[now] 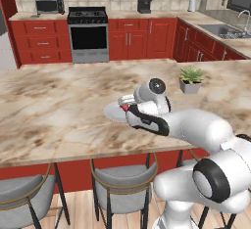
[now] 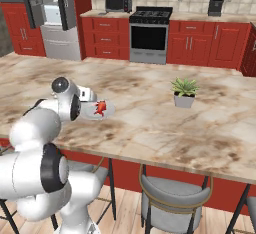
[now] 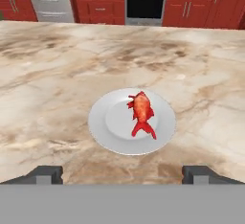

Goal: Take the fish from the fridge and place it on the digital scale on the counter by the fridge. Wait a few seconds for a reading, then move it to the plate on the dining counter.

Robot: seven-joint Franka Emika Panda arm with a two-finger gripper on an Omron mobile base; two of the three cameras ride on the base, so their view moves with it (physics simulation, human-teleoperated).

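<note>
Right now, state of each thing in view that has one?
fish: lying on the plate, released
plate: flat on the dining counter, holding the fish
gripper: open, empty, apart from the fish
fridge: doors open
potted plant: upright on the dining counter

Fish (image 3: 142, 113): red-orange, lighter orange along body.
Plate (image 3: 106, 133): pale grey-white, plain.
Dining counter (image 3: 57, 79): beige stone, brown marbled veining.
Stools (image 2: 175, 198): grey seats, black legs.
Cabinets (image 1: 142, 38): red fronts, silver handles.
Oven (image 1: 88, 36): grey steel, black door.
Potted plant (image 2: 184, 92): green leaves, grey pot.
Fridge (image 2: 52, 15): dark grey steel.
Finger tips (image 3: 45, 174): dark grey.
Floor (image 1: 78, 208): light wood planks.
</note>
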